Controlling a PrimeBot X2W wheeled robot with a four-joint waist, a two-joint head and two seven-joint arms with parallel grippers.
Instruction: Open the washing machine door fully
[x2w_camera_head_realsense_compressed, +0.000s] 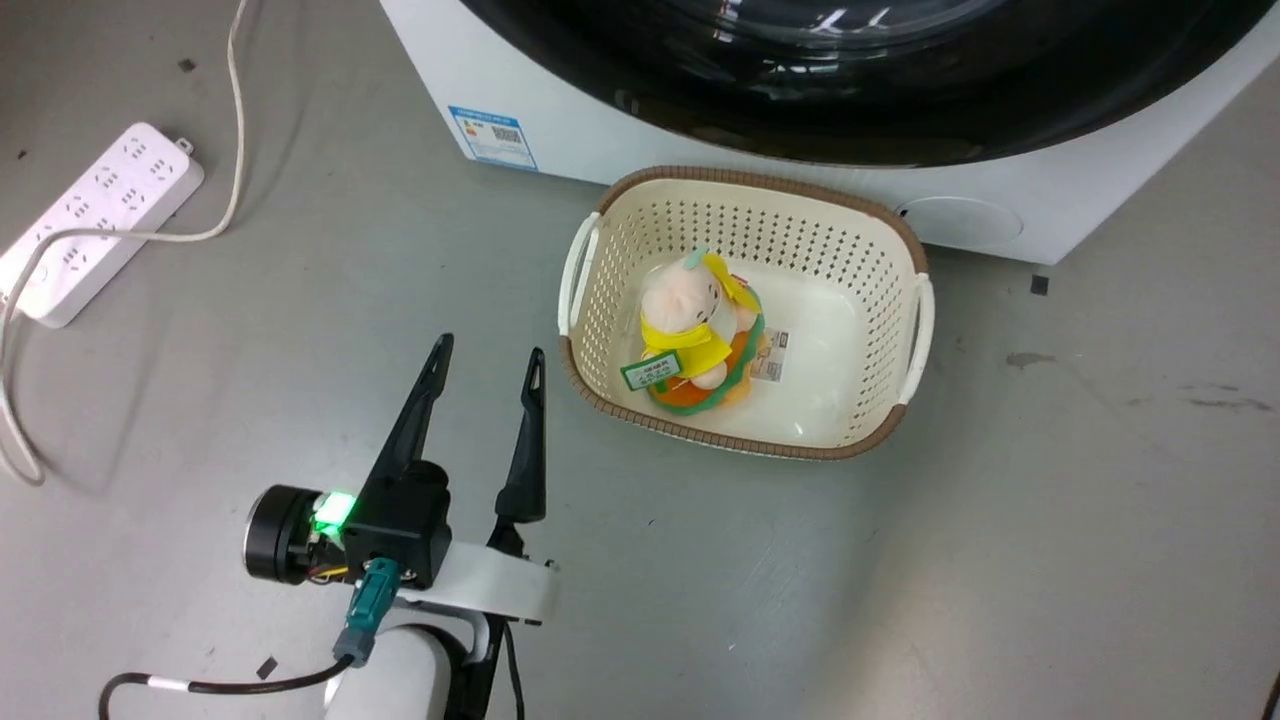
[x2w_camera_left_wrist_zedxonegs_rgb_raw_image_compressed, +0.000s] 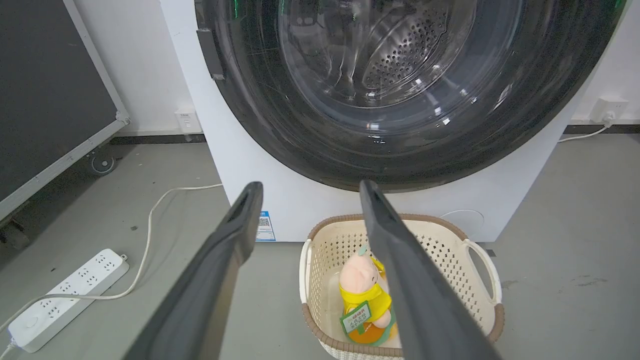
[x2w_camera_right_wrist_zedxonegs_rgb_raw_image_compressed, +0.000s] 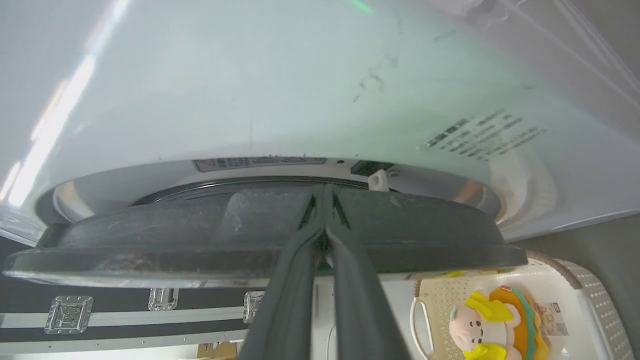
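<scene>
The washing machine door (x2w_camera_head_realsense_compressed: 850, 110) is a glossy black ring along the top of the head view. In the left wrist view the door (x2w_camera_left_wrist_zedxonegs_rgb_raw_image_compressed: 280, 125) faces me, with its clear glass bowl in front of the perforated drum. My left gripper (x2w_camera_head_realsense_compressed: 488, 362) hangs open over the floor, left of the basket and apart from the door. In the right wrist view the door (x2w_camera_right_wrist_zedxonegs_rgb_raw_image_compressed: 200, 235) shows edge-on, with a narrow gap to the white machine front and a latch in that gap. My right gripper (x2w_camera_right_wrist_zedxonegs_rgb_raw_image_compressed: 324, 192) is shut, its tips resting on the door's rim.
A cream perforated basket (x2w_camera_head_realsense_compressed: 590, 280) holding a plush toy (x2w_camera_head_realsense_compressed: 700, 330) stands on the floor just in front of the machine. A white power strip (x2w_camera_head_realsense_compressed: 100, 215) with its cable lies at the left. A black flight case (x2w_camera_right_wrist_zedxonegs_rgb_raw_image_compressed: 125, 320) stands beside the machine.
</scene>
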